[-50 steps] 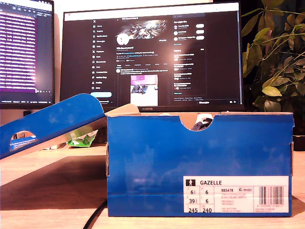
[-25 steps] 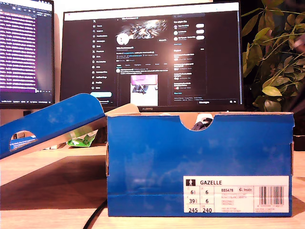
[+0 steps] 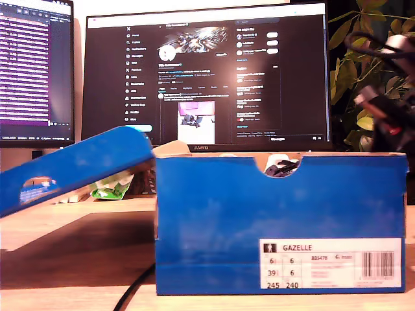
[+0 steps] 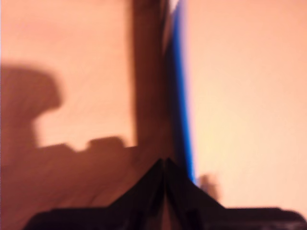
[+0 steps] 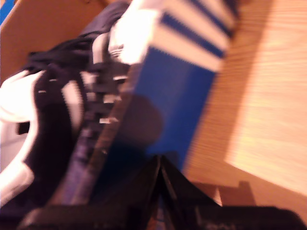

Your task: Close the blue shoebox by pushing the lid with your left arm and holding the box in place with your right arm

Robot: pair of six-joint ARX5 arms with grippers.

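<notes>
The blue cardboard shoebox point(image 3: 279, 220) stands on the light wooden desk point(image 3: 71, 223), filling the exterior view from centre out to 3 o'clock, its white size label point(image 3: 331, 264) low at 4 o'clock. Its blue hinged lid point(image 3: 71, 168) is open, slanting up from 9 o'clock toward the box's top edge. Through the half-round notch in the box's rim a dark navy and white shoe point(image 3: 280, 167) shows.

My second hand point(image 5: 159, 165) has its 2 dark fingertips pressed together, nothing between them, and hangs just over the box's blue side wall point(image 5: 177, 91), with the shoe point(image 5: 53, 134) and the box's brown interior point(image 5: 53, 24) beside it. In the exterior view an arm point(image 3: 382, 91) with black cables sits at 2 o'clock, above the box's far corner.

My first hand point(image 4: 164, 167) is likewise closed on nothing, tips meeting, over bare desk point(image 4: 240, 96) beside a thin blue edge point(image 4: 181, 96); blur hides whether it touches.

Behind stand a dark computer monitor point(image 3: 207, 71), a second monitor point(image 3: 32, 71) at 10 o'clock, and a leafy green plant point(image 3: 363, 65). A green wrapper point(image 3: 111, 188) lies under the lid.
</notes>
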